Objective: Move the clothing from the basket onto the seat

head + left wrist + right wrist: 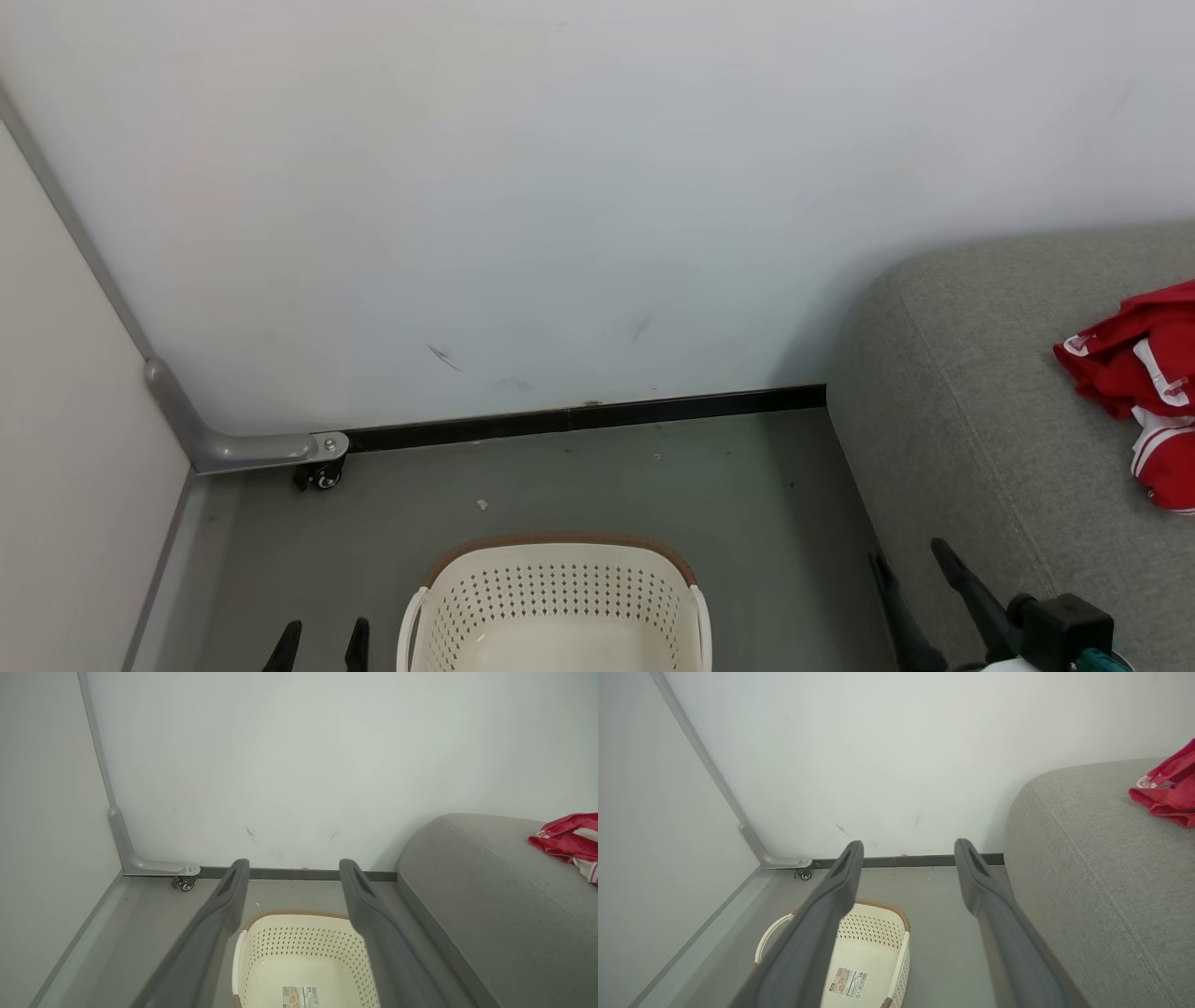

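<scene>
Right tool (907, 551) beside seat (980, 392), clothing (1134, 373) beyond

One basket (560, 597), one seat (980, 392), one clothing heap (1134, 373), left hand (325, 623), right hand (905, 547).

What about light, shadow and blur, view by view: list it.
Head view: soft even light, no glare, faint shadow on the wall beside the seat. Left wrist view: left gripper looms large, the label in the basket too small to read. Right wrist view: clothing cropped at the edge.
</scene>
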Controlling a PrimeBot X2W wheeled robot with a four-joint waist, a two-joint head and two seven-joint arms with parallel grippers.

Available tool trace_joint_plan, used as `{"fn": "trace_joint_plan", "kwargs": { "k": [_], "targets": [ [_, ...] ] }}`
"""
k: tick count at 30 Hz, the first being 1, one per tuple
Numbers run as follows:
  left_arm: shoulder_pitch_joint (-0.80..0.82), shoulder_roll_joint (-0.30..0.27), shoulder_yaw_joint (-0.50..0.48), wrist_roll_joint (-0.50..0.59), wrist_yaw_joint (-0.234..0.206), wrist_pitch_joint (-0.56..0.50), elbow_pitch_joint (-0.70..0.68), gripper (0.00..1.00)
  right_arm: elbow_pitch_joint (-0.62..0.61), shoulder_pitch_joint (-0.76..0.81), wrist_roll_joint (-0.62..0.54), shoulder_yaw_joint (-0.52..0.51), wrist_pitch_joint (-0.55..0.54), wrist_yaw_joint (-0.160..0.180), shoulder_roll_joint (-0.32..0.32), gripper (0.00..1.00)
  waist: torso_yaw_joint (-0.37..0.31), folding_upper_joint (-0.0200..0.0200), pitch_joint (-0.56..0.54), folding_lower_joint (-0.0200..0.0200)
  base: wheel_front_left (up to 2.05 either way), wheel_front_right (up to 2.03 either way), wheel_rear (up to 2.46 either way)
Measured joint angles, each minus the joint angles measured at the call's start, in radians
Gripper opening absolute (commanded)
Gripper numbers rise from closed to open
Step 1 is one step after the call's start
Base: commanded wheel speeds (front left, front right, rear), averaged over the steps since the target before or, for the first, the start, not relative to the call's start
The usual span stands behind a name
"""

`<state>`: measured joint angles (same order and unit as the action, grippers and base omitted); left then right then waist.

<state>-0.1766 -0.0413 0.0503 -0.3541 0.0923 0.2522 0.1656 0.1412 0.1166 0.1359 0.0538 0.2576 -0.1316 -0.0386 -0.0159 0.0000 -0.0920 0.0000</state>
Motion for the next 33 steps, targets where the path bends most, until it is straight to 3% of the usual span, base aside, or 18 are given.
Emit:
{"fn": "trace_joint_plan", "kwargs": {
  "k": [13,14,23,33],
  "targets": [
    [0.000,0.000,0.000,-0.019,0.007,0.000,0.002,1.00,0.000,0.000,0.000,0.000,0.000,0.000,0.000,1.00,0.003,0.0000,-0.005,-0.0001,0.00,0.00,0.00],
    [0.000,0.000,0.000,-0.023,0.009,0.000,0.003,0.00,0.000,0.000,0.000,0.000,0.000,0.000,0.000,0.00,0.003,0.0000,-0.006,0.0000,0.00,0.00,0.00],
    [-0.014,0.019,0.003,-0.046,0.007,-0.015,0.064,0.00,0.053,0.034,0.018,0.007,-0.002,0.000,0.011,0.00,0.003,0.0000,-0.006,0.0000,0.00,0.00,0.00],
    [0.009,0.019,-0.020,-0.184,0.007,-0.059,0.086,0.00,0.030,0.043,0.164,0.022,-0.004,0.000,0.011,0.00,0.003,0.0000,-0.001,0.0000,0.00,0.00,0.00]
  ]
}}
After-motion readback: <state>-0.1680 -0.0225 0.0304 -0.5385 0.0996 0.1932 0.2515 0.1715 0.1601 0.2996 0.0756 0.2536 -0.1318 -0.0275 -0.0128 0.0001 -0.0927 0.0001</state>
